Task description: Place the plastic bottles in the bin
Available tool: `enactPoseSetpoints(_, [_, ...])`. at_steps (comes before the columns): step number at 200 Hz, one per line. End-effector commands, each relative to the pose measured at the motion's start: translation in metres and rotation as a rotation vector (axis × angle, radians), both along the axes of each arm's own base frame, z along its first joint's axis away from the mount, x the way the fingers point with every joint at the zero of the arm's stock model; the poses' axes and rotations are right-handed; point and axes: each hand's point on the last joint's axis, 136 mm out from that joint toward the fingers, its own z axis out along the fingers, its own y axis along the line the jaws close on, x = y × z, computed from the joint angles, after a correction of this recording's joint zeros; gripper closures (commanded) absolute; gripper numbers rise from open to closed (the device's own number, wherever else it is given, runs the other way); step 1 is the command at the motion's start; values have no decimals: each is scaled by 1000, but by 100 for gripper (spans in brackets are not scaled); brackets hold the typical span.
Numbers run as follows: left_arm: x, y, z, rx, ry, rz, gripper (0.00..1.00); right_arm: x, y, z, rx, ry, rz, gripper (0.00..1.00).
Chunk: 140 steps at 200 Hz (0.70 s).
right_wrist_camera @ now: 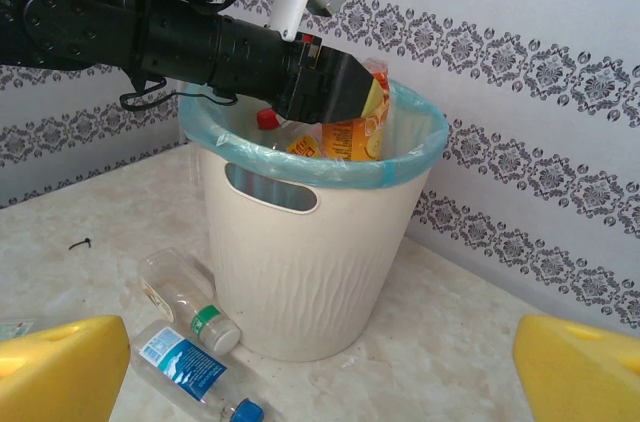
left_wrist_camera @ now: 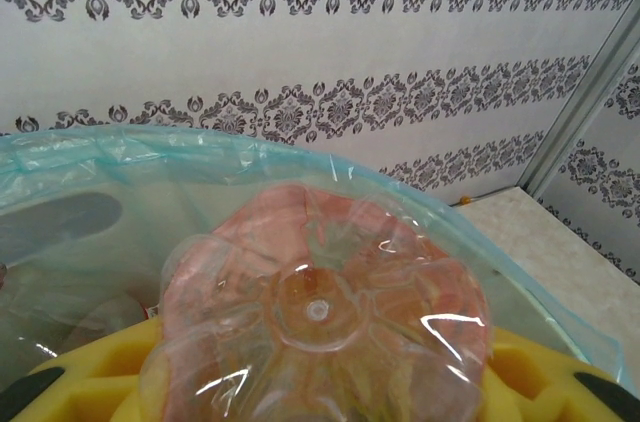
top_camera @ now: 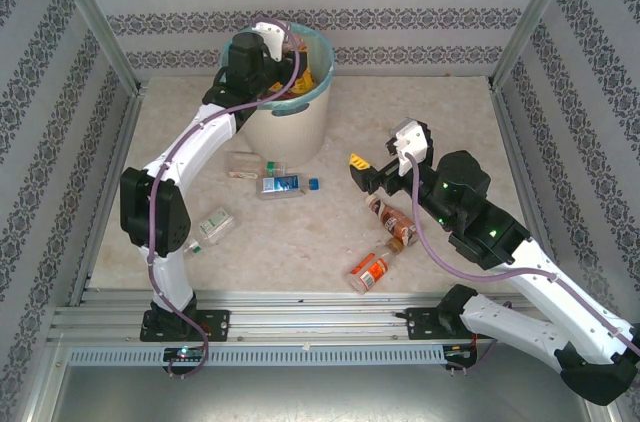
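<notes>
The cream bin (top_camera: pixel 290 127) with its blue liner stands at the back of the table. My left gripper (top_camera: pixel 293 70) hangs over its mouth, shut on a pinkish clear bottle (left_wrist_camera: pixel 320 307) with an orange-yellow label (right_wrist_camera: pixel 357 122); the bottle's base faces the left wrist camera. A red-capped bottle (right_wrist_camera: pixel 266 120) lies inside the bin. My right gripper (top_camera: pixel 362 173) stands open and empty above the table, right of the bin (right_wrist_camera: pixel 310 262). On the table lie a clear bottle (top_camera: pixel 242 164), a blue-labelled bottle (top_camera: pixel 282 185), a green-labelled bottle (top_camera: pixel 215 225), a brown bottle (top_camera: pixel 395 222) and an orange bottle (top_camera: pixel 372 270).
Patterned walls and metal posts close the table in at the back and sides. A rail (top_camera: pixel 300 322) runs along the near edge. Two bottles (right_wrist_camera: pixel 190 337) lie against the bin's foot on its near side.
</notes>
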Motion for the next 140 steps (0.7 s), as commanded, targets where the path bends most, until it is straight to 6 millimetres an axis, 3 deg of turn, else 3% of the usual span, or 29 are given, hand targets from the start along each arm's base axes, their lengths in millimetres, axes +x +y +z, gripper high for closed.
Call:
enactPoseSetpoints(1, [4,14,-43,10,114,26,55,1,1,-5,-17,-4,-6,2])
enactPoseSetpoints(50, [13,29,-67,-5,157,66,55,3,1,-11,-33,0,-13,2])
enactPoseSetpoints(106, [15,31,-102,22,197,68,56,5,0,-18,-42,13,-20,2])
enactPoseSetpoints(122, [17,34,-103,23,202,72,55,5,0,-19,-46,15,-21,2])
enactPoseSetpoints(140, [17,34,-85,3,187,70,52,4,0,-18,-50,13,-20,2])
